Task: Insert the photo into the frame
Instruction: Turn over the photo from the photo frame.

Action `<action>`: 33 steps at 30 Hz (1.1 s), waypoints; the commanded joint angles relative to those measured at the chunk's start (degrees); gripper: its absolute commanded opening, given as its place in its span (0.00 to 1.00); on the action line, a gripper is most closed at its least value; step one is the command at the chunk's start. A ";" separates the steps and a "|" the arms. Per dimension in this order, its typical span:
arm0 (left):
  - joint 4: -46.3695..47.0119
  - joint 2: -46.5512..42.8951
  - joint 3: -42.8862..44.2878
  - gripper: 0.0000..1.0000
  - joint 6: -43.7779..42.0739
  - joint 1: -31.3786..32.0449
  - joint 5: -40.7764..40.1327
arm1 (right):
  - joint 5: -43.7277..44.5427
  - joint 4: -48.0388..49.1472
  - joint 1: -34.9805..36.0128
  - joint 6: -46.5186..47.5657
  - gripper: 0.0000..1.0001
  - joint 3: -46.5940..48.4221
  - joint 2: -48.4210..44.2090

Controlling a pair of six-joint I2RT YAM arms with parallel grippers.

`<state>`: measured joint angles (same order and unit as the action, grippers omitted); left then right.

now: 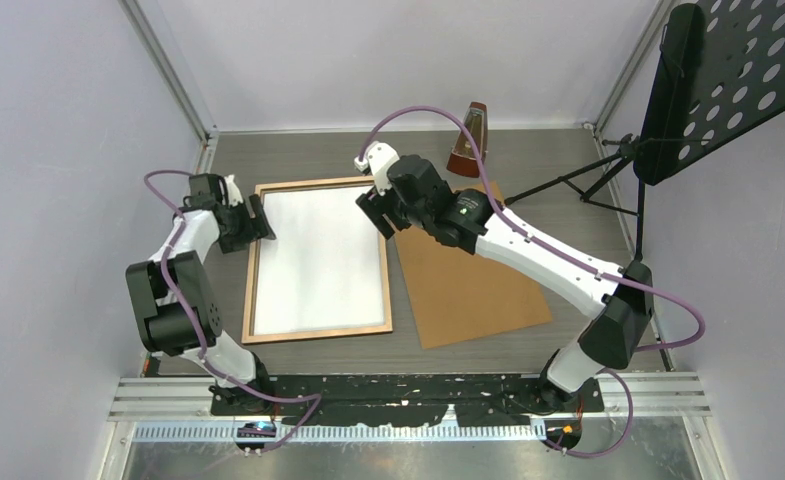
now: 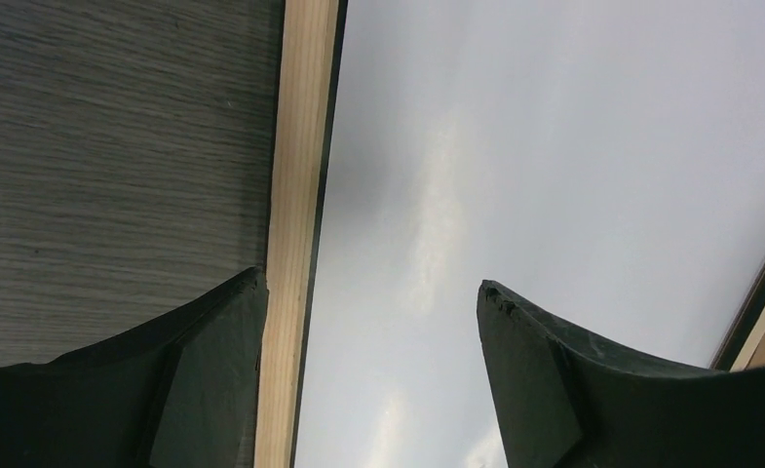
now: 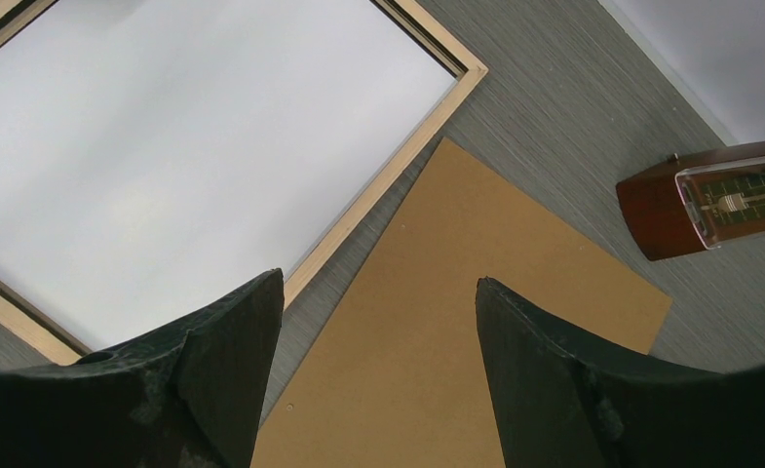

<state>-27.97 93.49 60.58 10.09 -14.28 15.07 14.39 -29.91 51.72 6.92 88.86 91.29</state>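
Note:
The frame [image 1: 251, 290] lies flat on the table with its light wood rear face up. The photo [image 1: 318, 260] lies inside it, plain white reverse up. My left gripper [image 1: 263, 225] is open at the frame's upper left edge. In the left wrist view the gripper [image 2: 370, 288] straddles the wood border [image 2: 295, 146], one finger outside it, the other over the photo [image 2: 554, 146]. My right gripper [image 1: 376, 215] is open and empty above the frame's upper right edge. In the right wrist view it [image 3: 378, 283] points toward the brown hardboard sheet.
A brown hardboard backing sheet [image 1: 473, 290] lies on the table right of the frame, also in the right wrist view [image 3: 456, 292]. A wooden metronome [image 1: 470, 140] stands at the back. A black music stand [image 1: 718, 80] stands at the back right. Walls enclose the table.

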 commanded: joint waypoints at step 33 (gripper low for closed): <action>-1.90 -1.29 -0.77 0.97 -6.66 23.76 4.93 | -7.80 8.38 -23.59 10.15 0.92 -41.64 -30.65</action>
<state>-28.71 88.49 58.24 2.63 7.79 18.26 7.07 -23.88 29.52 15.05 49.84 62.76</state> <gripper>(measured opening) 0.978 0.917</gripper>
